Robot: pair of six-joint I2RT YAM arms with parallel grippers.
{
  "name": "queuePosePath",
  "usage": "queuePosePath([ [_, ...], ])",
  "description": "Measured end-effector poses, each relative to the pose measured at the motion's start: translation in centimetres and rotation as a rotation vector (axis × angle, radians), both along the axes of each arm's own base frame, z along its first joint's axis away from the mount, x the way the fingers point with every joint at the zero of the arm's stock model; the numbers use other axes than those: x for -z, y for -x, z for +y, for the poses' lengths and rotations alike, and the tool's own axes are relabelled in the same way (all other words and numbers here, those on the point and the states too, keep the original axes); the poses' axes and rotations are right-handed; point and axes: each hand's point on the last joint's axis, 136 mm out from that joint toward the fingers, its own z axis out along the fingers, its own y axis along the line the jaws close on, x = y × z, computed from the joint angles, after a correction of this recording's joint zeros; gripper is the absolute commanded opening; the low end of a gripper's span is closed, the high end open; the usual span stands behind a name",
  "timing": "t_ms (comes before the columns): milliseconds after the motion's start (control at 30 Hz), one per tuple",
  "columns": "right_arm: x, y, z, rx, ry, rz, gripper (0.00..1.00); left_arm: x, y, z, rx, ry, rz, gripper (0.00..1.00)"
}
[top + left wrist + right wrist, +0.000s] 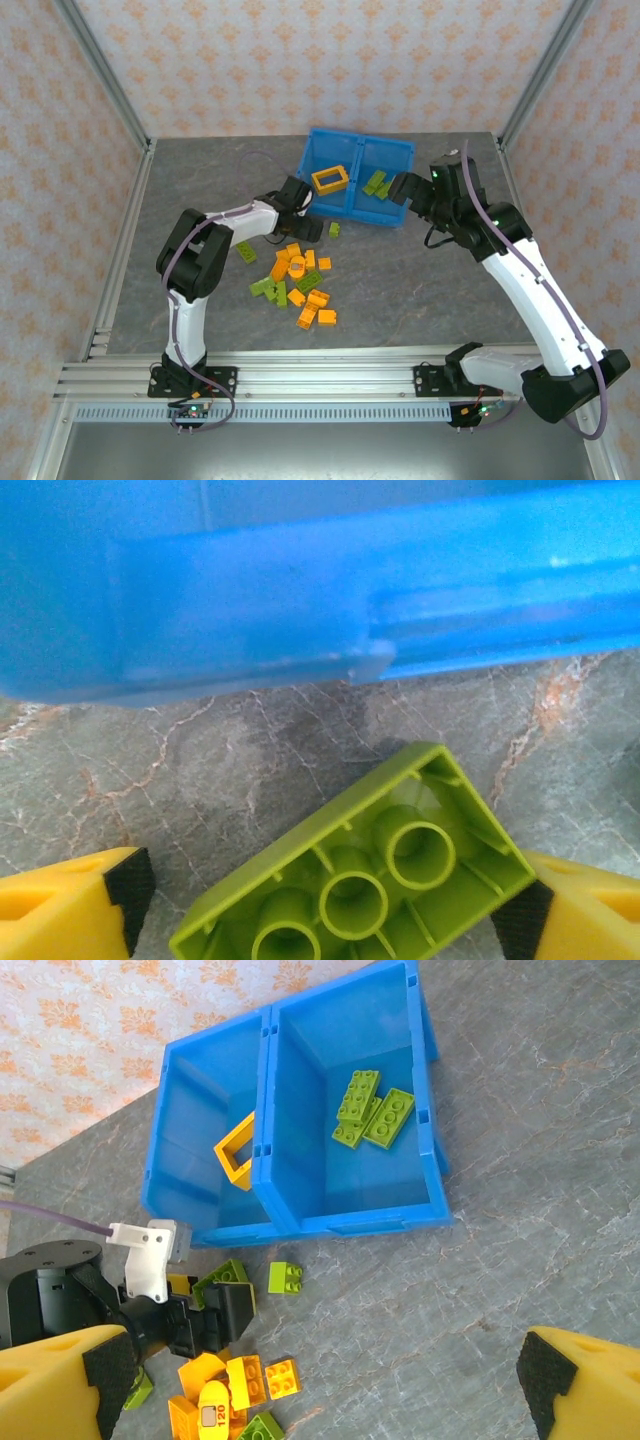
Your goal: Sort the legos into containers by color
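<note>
Your left hand [325,905] has its fingers spread wide around a green brick [360,870]. The brick lies studs-down on the counter [200,770], just short of the bin's [300,580] near wall. The right pad [520,920] looks to touch the brick's corner. The left pad [128,885] stands apart from it, so nothing is clamped yet.

The brick sits skewed between the pads, so I judge the close will turn it. Bring the fingers in slowly and let it square up against both pads before you lift. A grip on one corner alone may let it pop out.

Lift high enough to clear the wall, then carry it to the right compartment, where other green bricks [377,183] lie. The left compartment holds the orange frame [330,180]. Release low, inside the walls.

Your right hand [328,1375] hangs by the bin's right front corner, fingers wide apart, holding nothing. Hold it clear while the left arm crosses toward the green side, since the right arm is near that compartment.

Another green brick [286,1277] sits alone just in front of the bin. The mixed pile [300,285] of orange and green lies nearer the arms, so most of the sort looks to be left.
</note>
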Motion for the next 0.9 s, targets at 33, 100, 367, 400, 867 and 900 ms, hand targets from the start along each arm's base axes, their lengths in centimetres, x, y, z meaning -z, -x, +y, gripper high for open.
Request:
queuePosePath([
  [33,0.0,0.1,0.0,-0.002,0.002,-0.001,0.99,0.0,-0.1,-0.1,-0.003,0.006,-0.002,0.81],
  [100,-0.1,0.3,-0.1,-0.004,0.005,-0.002,0.99,0.0,-0.1,-0.2,-0.006,0.013,-0.004,0.77],
  [367,0.3,0.5,-0.3,-0.004,0.008,0.005,0.99,0.1,0.0,0.1,-0.008,0.027,-0.019,0.64],
  [400,0.4,0.5,-0.3,-0.004,0.009,0.008,0.99,0.1,0.2,0.1,-0.008,0.029,-0.020,0.64],
  [867,0.6,0.6,-0.2,-0.007,0.009,0.013,0.99,-5.8,2.3,0.5,0.022,0.089,-0.106,0.86],
  [900,0.6,0.6,-0.2,-0.007,0.009,0.013,0.99,-5.9,2.2,0.5,0.031,0.081,-0.110,0.89],
])
